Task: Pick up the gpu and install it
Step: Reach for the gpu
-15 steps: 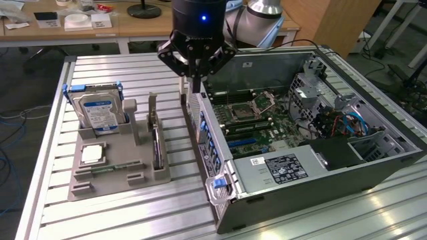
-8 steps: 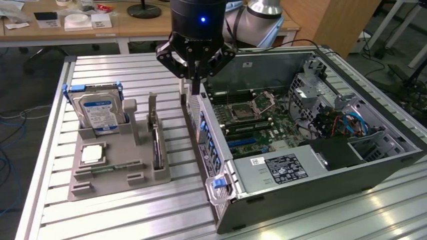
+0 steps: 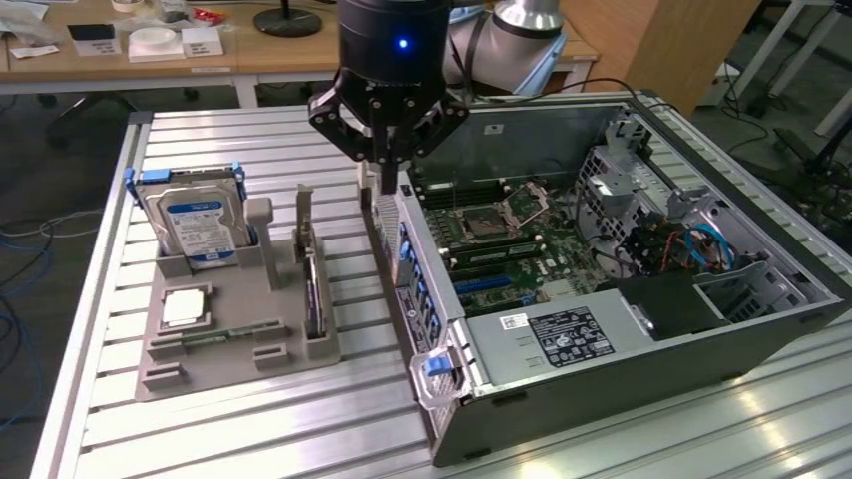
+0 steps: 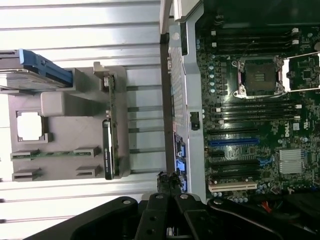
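Where lit from above, glinting: one slatted aluminium table (image 3: 200,439), carrying everything. Beyond it at 12 o'clock in the exterior view, wooden desks (image 3: 80,65) strewn with small boxes, plus one black lamp base (image 3: 289,20). Blue cables (image 3: 14,239) loose on the floor at 9 o'clock.

Counted, largest first:

One open computer case (image 3: 600,399), lying on its side at 3 o'clock of the table, with one motherboard (image 3: 500,235) exposed inside.

One grey parts tray (image 3: 219,374) at 9 o'clock of the case, just beside it.

One gripper (image 3: 383,180), hanging at 2 o'clock of the tray, above the case's near wall, fingers pressed together and gripping nothing.

One hard drive (image 3: 198,225) in a blue frame, upright at the tray's 11 o'clock.

One gpu (image 3: 315,294), standing on edge in the slot along the tray's 3 o'clock side, untouched and apart from the gripper.

One memory stick (image 3: 219,336), slim and green, at the tray's 7 o'clock.

One processor chip (image 3: 183,307), flat at the tray's 9 o'clock.
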You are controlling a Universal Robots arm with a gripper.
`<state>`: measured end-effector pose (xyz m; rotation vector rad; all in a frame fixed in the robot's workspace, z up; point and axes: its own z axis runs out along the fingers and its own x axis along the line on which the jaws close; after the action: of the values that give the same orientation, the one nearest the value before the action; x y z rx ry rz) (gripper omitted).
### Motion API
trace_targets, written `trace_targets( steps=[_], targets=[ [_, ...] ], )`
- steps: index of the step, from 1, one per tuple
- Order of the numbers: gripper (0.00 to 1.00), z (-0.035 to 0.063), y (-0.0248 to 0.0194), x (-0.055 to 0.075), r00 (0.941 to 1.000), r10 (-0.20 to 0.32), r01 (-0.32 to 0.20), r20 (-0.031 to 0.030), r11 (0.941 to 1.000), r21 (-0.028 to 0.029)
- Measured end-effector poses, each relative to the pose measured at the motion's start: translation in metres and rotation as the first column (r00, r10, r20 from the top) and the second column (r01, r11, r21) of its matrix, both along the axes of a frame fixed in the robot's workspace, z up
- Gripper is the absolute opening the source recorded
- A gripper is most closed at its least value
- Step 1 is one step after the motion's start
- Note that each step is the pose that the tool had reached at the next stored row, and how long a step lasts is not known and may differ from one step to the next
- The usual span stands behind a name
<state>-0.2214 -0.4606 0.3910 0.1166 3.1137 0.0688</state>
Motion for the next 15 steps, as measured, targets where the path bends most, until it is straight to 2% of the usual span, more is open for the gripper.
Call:
trace_targets(
  steps=[15],
  targets=[
    [0.11,-0.0001,-0.0119,-0.006,1.0000,0.000,0.000,0.0000,1.0000,0.0000]
  ],
)
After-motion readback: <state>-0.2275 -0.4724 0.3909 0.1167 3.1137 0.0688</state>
